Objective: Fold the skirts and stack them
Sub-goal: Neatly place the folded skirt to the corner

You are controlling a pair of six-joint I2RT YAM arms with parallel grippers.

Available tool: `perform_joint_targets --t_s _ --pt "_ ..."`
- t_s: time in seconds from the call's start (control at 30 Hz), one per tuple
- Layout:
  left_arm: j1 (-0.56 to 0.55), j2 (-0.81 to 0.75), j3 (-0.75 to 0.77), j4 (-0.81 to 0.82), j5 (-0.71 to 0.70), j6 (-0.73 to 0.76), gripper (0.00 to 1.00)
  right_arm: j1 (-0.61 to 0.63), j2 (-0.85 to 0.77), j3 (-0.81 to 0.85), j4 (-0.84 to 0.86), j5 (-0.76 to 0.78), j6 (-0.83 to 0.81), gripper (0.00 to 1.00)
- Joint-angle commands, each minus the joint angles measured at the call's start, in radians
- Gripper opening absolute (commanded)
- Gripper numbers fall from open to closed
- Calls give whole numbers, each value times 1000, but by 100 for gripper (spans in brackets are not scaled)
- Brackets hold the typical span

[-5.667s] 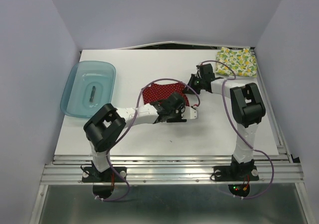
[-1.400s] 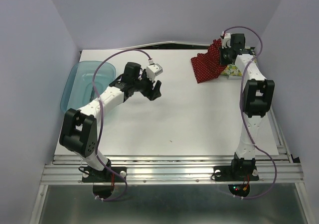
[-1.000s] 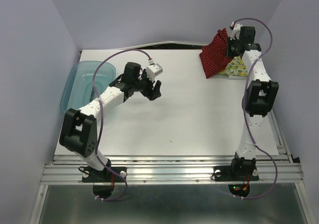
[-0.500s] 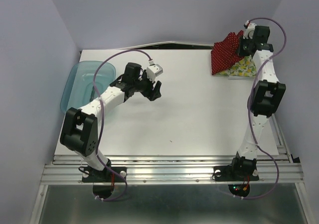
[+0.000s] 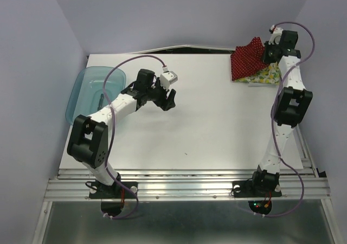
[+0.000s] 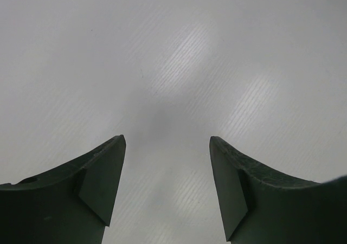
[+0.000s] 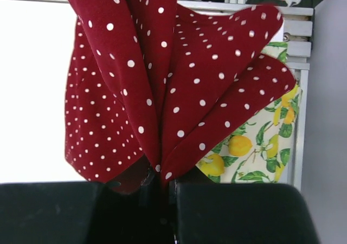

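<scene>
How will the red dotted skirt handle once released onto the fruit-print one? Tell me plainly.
Probably floppy: the red dotted skirt hangs in loose folds from one pinch of the right gripper. Likely light, since that small pinch lifts it. It may slump unevenly over the fruit-print skirt rather than land flat, so the fold could open.

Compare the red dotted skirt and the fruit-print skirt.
Colour: red dotted skirt dark red, white dots; fruit-print skirt cream, yellow fruit. Red one hangs bunched from the right gripper; fruit-print one lies flat, unheld, partly hidden beneath it. Both are at the far right corner of the table.
</scene>
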Motion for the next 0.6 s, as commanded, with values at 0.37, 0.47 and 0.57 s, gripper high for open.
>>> perform_joint_targets --t_s 0.37,0.47,0.57 --pt "0 36 52 -28 11 14 74 -72 49 -57 180 42 -116 1" --pt "0 42 65 -37 11 14 74 -83 64 -63 199 70 -124 1" --pt "0 49 70 -43 11 15 74 -83 83 -65 208 105 -129 8"
